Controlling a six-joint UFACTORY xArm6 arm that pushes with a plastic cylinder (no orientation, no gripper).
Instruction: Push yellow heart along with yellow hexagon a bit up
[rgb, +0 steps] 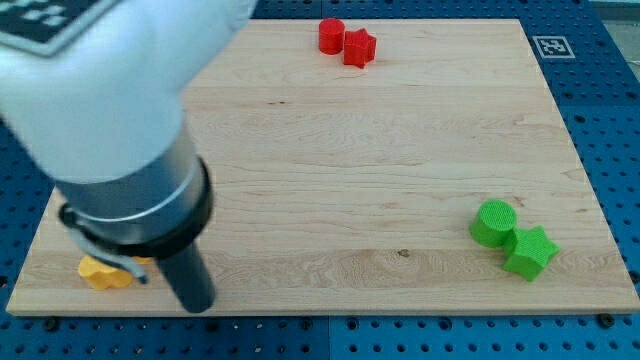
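My arm came in from the view's top left, a big pale, blurred housing that filled that corner and narrowed into a grey and black collar (140, 205) low on the view's left. From the collar my dark rod (188, 275) slanted down and a little toward the view's right, and my tip (199, 303) sat on the wooden board (330, 160) close to its bottom edge. Besides the rod, a small bent grey finger hung from the collar, but nothing was gripped or held; the tip rested on bare wood and touched no block that I could make out.

Just to the view's left of the rod, partly under the collar, a yellow block (105, 272) lay near the board's bottom left corner. Only part of it showed, so I could not tell its shape, nor whether it was one block or two lying together; a small orange-yellow sliver (141, 261) showed beside it, right under the collar. My tip stood just beside this yellow patch, on its right and slightly lower in the view.

At the view's top edge, well apart from me, a red cylinder (331, 35) touched a red star-like block (359, 47). Near the bottom right corner a green cylinder (494, 222) touched a green star-like block (530, 253). The board lay on a blue perforated table (600, 120).
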